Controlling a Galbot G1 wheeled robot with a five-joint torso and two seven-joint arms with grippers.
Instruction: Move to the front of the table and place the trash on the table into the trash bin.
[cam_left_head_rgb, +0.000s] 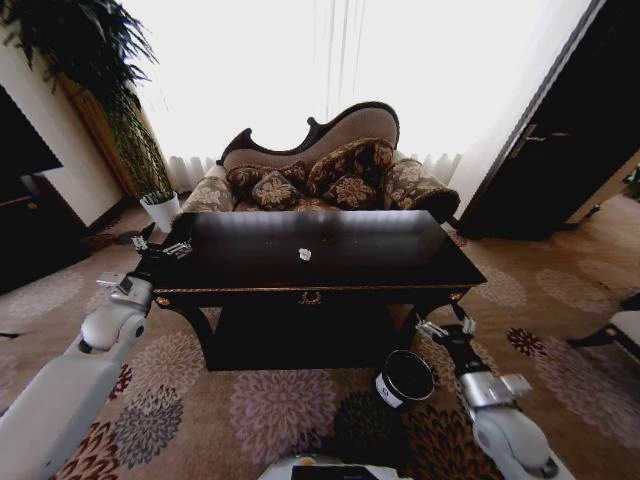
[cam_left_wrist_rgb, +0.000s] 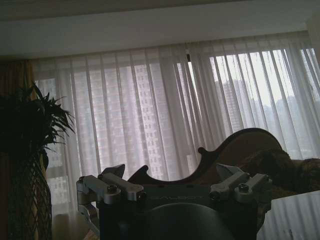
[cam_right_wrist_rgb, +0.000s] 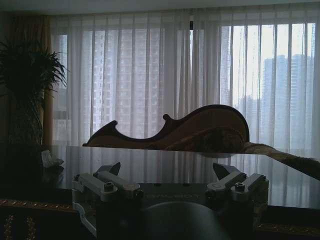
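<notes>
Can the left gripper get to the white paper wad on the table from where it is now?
Probably yes. The left gripper, fingers open, sits by the table's left edge, and the white paper wad lies near the middle of the glossy top with nothing between them. It would still need a long sideways stretch.

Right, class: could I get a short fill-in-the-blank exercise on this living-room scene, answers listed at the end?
1. The crumpled white paper wad lies on the black ____.
2. The trash bin stands on the carpet beside the robot's ____ tool.
3. Behind the table stands a patterned ____.
4. The left tool hangs by the table's ____ end.

Answers: table; right; sofa; left
</notes>
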